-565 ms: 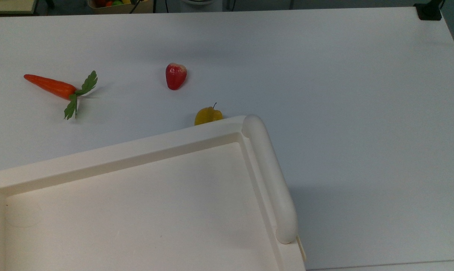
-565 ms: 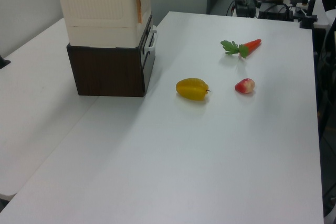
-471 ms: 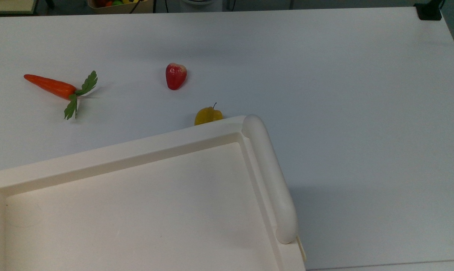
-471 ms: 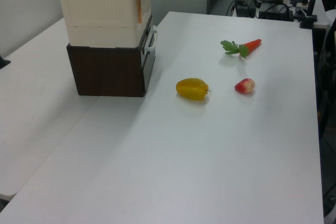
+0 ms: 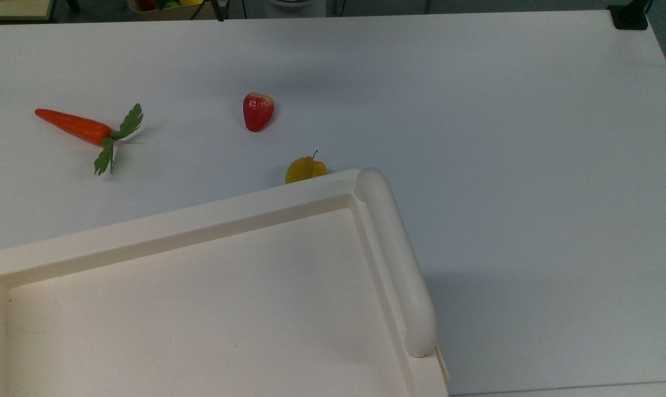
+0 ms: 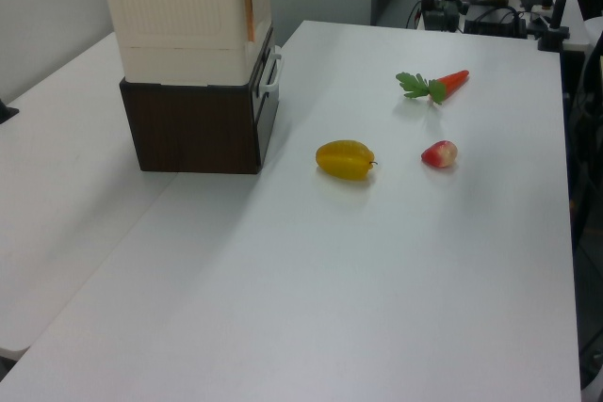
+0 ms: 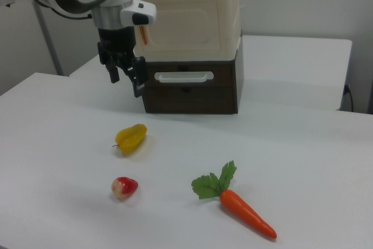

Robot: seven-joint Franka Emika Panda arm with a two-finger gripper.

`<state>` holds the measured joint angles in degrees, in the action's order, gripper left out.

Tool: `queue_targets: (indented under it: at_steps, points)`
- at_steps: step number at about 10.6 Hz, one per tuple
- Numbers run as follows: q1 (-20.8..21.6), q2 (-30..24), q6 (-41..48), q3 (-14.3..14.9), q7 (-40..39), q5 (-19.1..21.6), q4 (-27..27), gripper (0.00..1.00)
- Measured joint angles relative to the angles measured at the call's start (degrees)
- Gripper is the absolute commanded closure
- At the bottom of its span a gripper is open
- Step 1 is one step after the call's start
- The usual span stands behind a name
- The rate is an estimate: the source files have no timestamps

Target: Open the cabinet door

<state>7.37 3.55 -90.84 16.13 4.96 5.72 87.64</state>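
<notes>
The cabinet [image 7: 186,16] is a big cream-white box standing on a dark brown box [image 7: 192,94]. Its tray-like top [image 5: 200,309] and thick rounded bar [image 5: 396,259] sit low in the top view. The cabinet door [image 7: 183,24] is the flat front panel in the right view, and it lies flush and shut, with an orange strip at its left edge. My gripper [image 7: 126,84] hangs high and well away from the cabinet, though in the right view it appears beside the brown box. It points down and is open, with nothing between its fingers.
A cream drawer handle [image 7: 183,76] crosses the brown box. On the white table [image 5: 531,138] lie a yellow toy fruit [image 7: 131,138], a red one [image 7: 124,187] and a carrot [image 7: 245,213]. A second white table [image 6: 57,167] adjoins behind the cabinet.
Dark arm parts at the table's far edge have shifted slightly. The cabinet, its door and the toy fruits have not moved.
</notes>
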Motion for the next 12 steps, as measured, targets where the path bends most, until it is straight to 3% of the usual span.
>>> queue_targets:
  at_steps: [5, 12]
  points:
    - [0.4, 0.3, -4.0, -0.1, 0.0, 1.1, 1.1, 0.0]
    - [3.7, 5.6, -36.9, -5.4, -3.8, 1.8, 1.9, 0.0]
